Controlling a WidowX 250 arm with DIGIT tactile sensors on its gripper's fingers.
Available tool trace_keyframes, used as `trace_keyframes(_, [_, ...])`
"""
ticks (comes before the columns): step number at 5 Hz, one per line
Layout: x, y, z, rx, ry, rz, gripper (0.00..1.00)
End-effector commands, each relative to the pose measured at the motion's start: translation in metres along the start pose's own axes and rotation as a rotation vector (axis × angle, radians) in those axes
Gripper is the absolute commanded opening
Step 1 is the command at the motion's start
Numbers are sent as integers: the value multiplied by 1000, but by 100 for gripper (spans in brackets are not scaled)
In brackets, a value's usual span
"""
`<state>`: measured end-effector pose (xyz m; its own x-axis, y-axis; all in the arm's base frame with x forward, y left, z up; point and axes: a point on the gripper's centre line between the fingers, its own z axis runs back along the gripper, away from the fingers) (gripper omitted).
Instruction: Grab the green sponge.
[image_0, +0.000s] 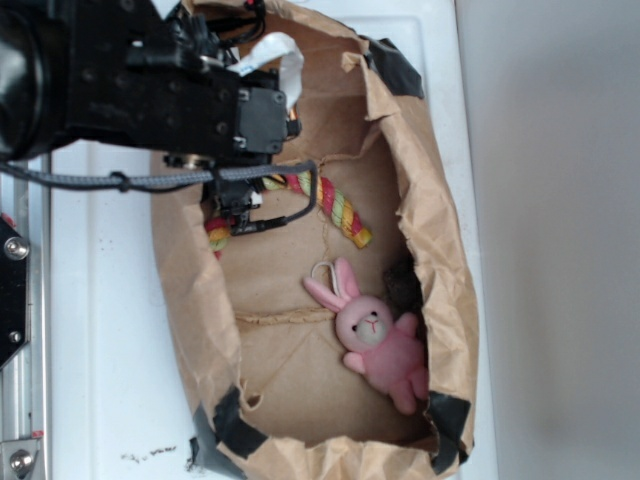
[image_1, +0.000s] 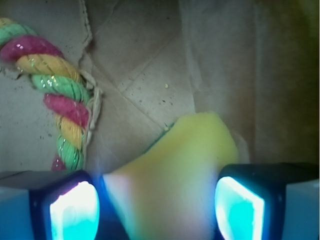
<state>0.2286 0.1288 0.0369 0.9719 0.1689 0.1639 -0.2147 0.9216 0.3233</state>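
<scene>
Down inside the brown paper bag (image_0: 420, 200), up at the eleven o'clock end of the exterior view. Gripper (image_1: 157, 200) straddling the green sponge (image_1: 185, 150), one lit finger (image_1: 72, 207) at seven o'clock in the wrist view, the other at five, yellow foam filling the gap between. Jaws part-open at about the sponge's width; pads hard against the foam or just shy of it, impossible to tell, so no claiming a grip. Only a sliver of green scouring edge peeking out at the sponge's ten o'clock side. Sponge itself hidden under the arm in the exterior view.

Striped rope (image_1: 60, 105) lying at nine to ten o'clock of the gripper, close but clear of the fingers, probably why the approach sits toward the bag's wall side. Pink bunny (image_0: 380, 340) well away at the five o'clock end, no bother at all.

Reads as the closing step: fingers placed on opposite faces for a squeeze. Soft foam likely to compress before holding, so worth a firm close.
</scene>
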Motion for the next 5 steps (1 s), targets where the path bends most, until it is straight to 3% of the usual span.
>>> trace_keyframes(1, [3,-3,-11,22,-3,11,100])
trace_keyframes(2, [2,-1,-10,2,-5,33,0])
trace_keyframes(5, [-2,0,-9,19,-23,30,0])
